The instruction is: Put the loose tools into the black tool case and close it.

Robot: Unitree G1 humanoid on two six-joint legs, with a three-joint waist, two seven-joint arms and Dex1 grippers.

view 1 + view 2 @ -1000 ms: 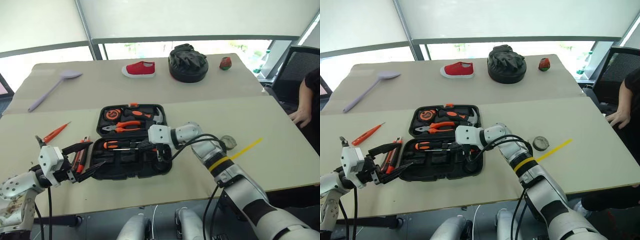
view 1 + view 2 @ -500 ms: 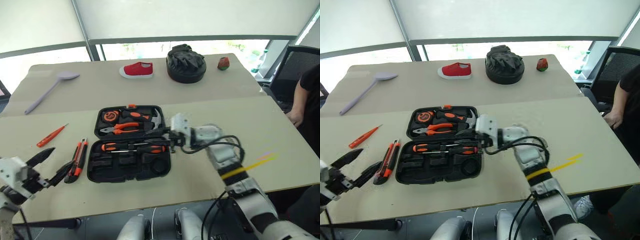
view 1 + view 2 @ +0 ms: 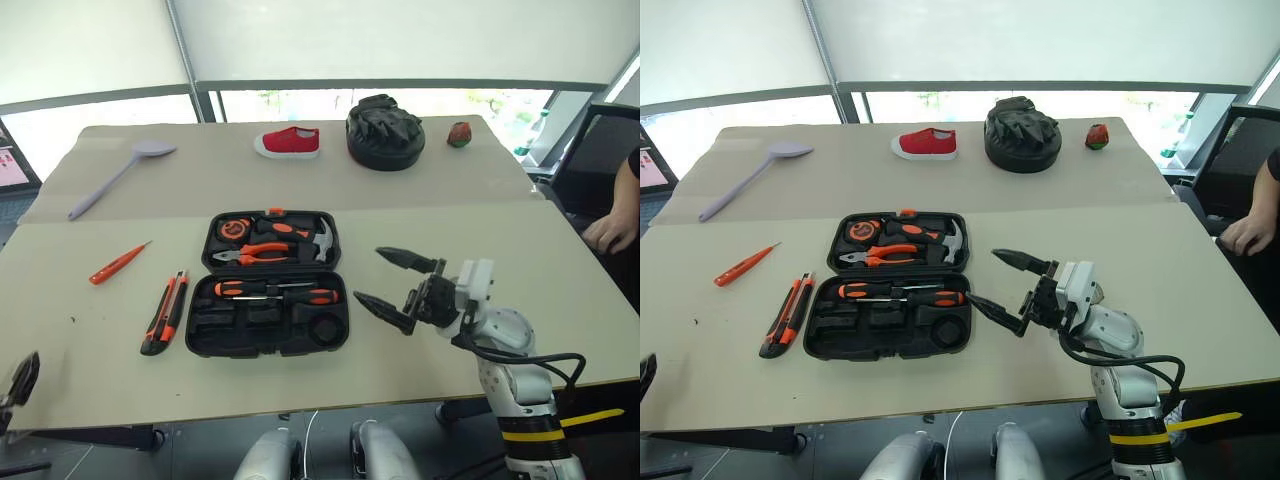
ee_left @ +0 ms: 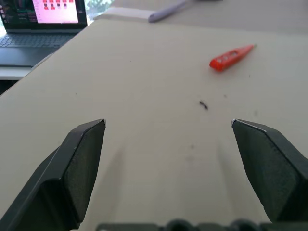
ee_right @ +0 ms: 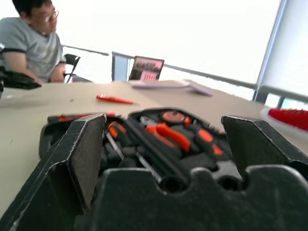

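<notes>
The black tool case (image 3: 268, 349) lies open in the middle of the table. Two black-and-orange screwdrivers (image 3: 275, 293) rest side by side in its near half. Pliers, a tape measure and a hammer fill the far half. To its left on the table lie an orange-black utility knife (image 3: 165, 325) and a slim red-orange screwdriver (image 3: 118, 262). My right gripper (image 3: 370, 275) hovers just right of the case, open and empty, pointing at it. My left gripper (image 4: 167, 122) is open and empty, low over bare table at the near left corner, with the slim screwdriver (image 4: 231, 57) ahead.
On the far table lie a lilac spoon (image 3: 120, 175), a red shoe (image 3: 288, 141), a round black glove bundle (image 3: 384, 132) and a small red object (image 3: 459, 133). A person's hand (image 3: 612, 228) rests at the right edge. A laptop (image 4: 43, 19) stands beyond the left edge.
My right gripper opened, leaving a screwdriver in the case's near half, and drew back to the right. My left gripper withdrew from the utility knife toward the near left corner. The camera shifted.
</notes>
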